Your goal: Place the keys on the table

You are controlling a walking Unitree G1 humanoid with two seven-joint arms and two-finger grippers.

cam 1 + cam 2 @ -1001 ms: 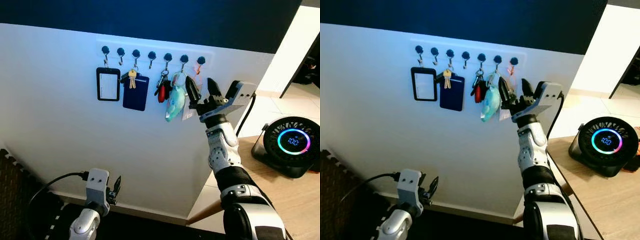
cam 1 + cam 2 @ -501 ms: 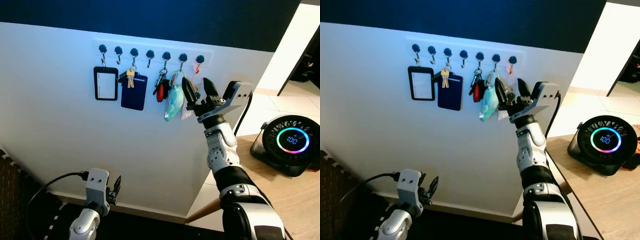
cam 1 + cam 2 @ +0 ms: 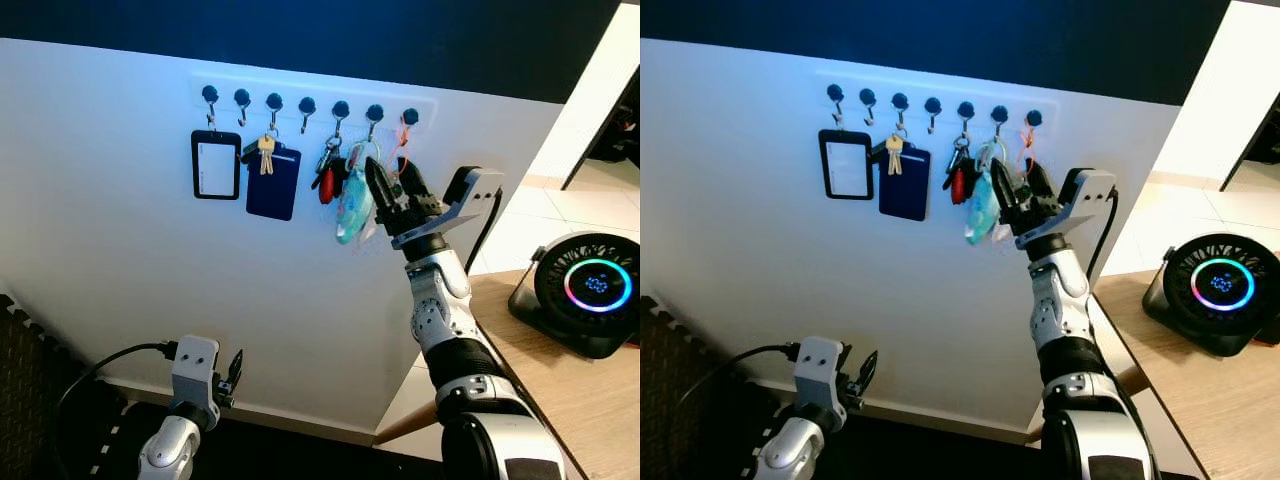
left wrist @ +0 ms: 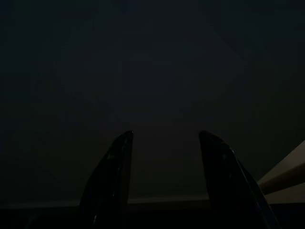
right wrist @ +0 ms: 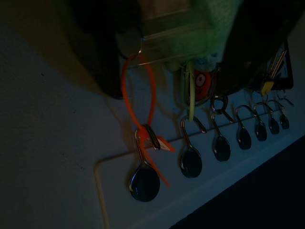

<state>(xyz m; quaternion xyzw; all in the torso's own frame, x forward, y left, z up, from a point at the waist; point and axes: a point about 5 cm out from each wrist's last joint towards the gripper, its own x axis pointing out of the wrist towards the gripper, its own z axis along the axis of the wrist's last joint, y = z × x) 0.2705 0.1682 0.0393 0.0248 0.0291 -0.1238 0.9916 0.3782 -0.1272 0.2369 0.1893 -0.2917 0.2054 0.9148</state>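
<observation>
Now you're at the reach-and-grasp step: your right gripper (image 3: pixel 392 195), fingers spread, straddles the keys (image 3: pixel 352 203) hanging at its 12 o'clock (left gripper (image 3: pixel 232 375) idle, open), so close, then lift off the hook (image 3: pixel 373 115).

No readable text at the key rack

The only sign-like mark was the small glowing display in the middle of the ringed fan (image 3: pixel 597 285) on the table (image 3: pixel 570 390), and its characters were too small and blurred to make out; the white card in the black badge holder (image 3: pixel 216 165) on the hook rail (image 3: pixel 310 98) showed no legible print, the blue holder (image 3: pixel 272 184) beside it carried no visible lettering, and the tag hanging near the teal charm (image 3: pixel 353 205) was too blurred to read
</observation>
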